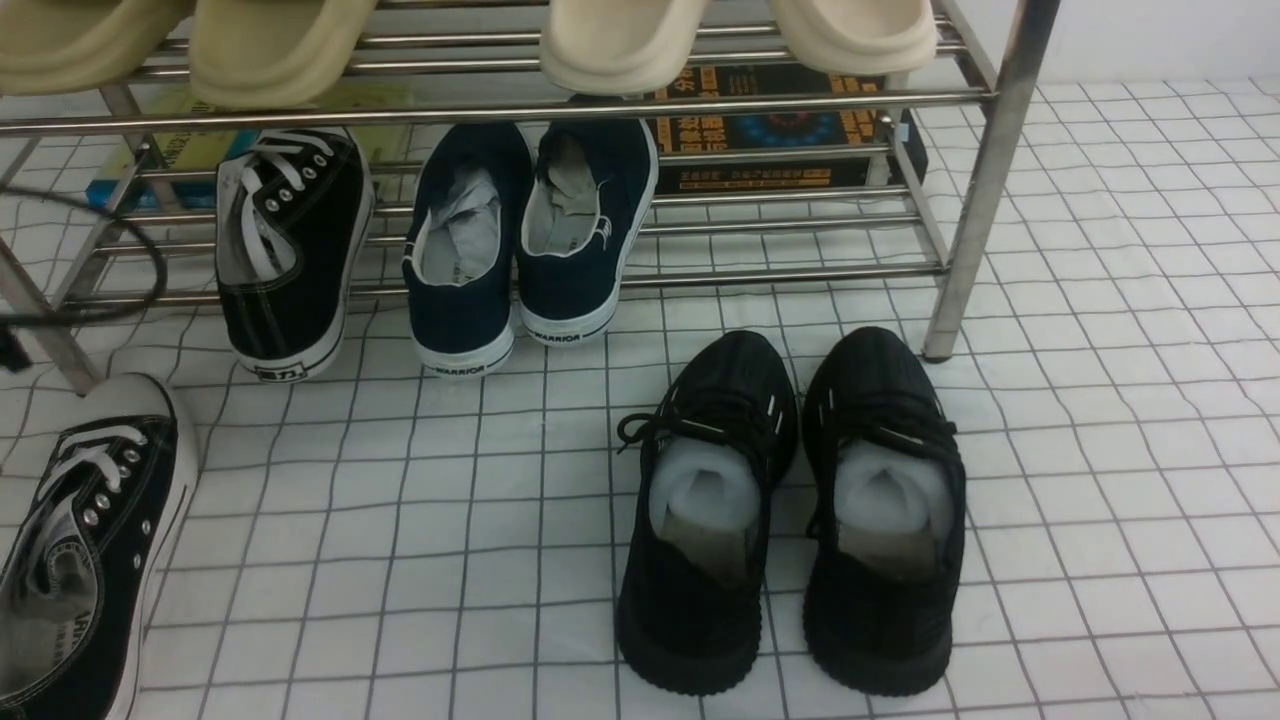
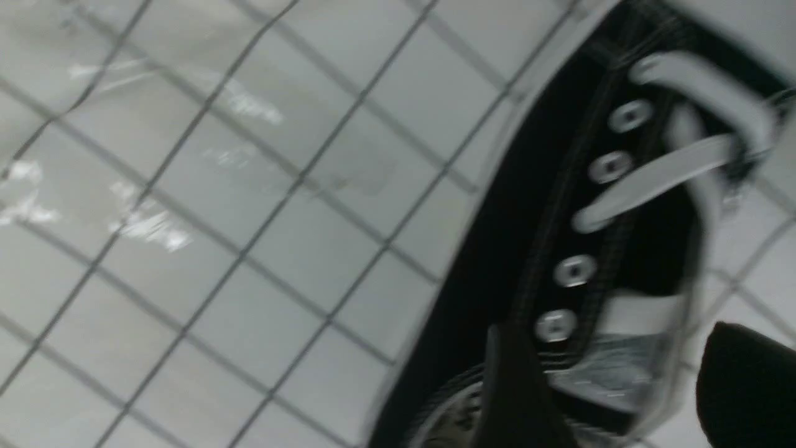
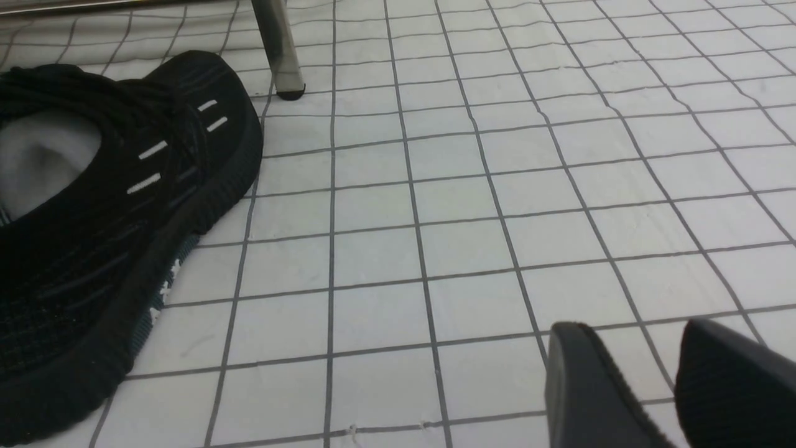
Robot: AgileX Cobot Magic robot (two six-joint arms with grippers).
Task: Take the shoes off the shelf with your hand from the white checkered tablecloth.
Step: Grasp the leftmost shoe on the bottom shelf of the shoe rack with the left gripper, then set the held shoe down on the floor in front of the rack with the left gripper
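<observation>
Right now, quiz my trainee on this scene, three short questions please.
1. True or false: one canvas sneaker lies on the tablecloth, and the other leans on the shelf.
2. Which pair lies wholly off the shelf? A navy slip-ons, B black knit sneakers, C cream slides.
3. Fill in: the right gripper holds ____.
Key: 1 true; 2 B; 3 nothing.

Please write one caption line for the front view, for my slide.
One black canvas sneaker rests on the shelf; its mate lies on the checkered cloth, left of a black knit pair.
</observation>
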